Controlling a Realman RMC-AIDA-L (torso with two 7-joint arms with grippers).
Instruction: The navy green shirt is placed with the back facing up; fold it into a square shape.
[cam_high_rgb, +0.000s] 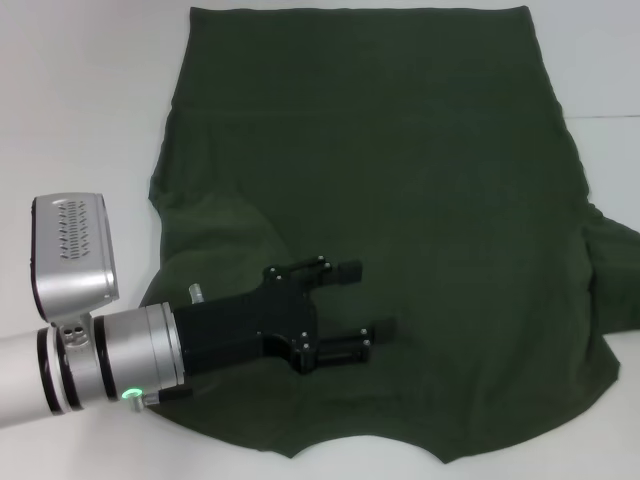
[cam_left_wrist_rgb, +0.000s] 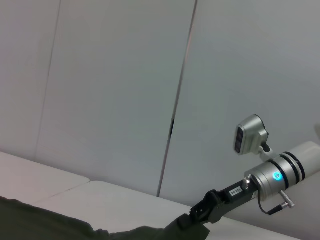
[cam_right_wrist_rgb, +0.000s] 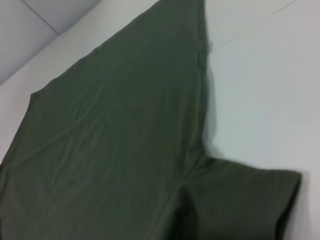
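Note:
The navy green shirt (cam_high_rgb: 400, 150) lies spread on the white table, its hem at the far side. Its left sleeve is folded inward onto the body near my left arm. My left gripper (cam_high_rgb: 367, 300) hovers over the near-left part of the shirt, open, with nothing between its fingers. The right sleeve (cam_high_rgb: 610, 270) sticks out at the right edge and shows raised in the right wrist view (cam_right_wrist_rgb: 250, 200). My right gripper (cam_left_wrist_rgb: 207, 212) is outside the head view. In the left wrist view it sits at the edge of the shirt (cam_left_wrist_rgb: 30, 222), where the cloth rises toward it.
The white table (cam_high_rgb: 80, 100) shows bare to the left of the shirt and at the far right (cam_high_rgb: 600, 60). A grey panelled wall (cam_left_wrist_rgb: 125, 75) stands behind the table. A seam in the tabletop (cam_right_wrist_rgb: 260, 25) runs past the shirt's right side.

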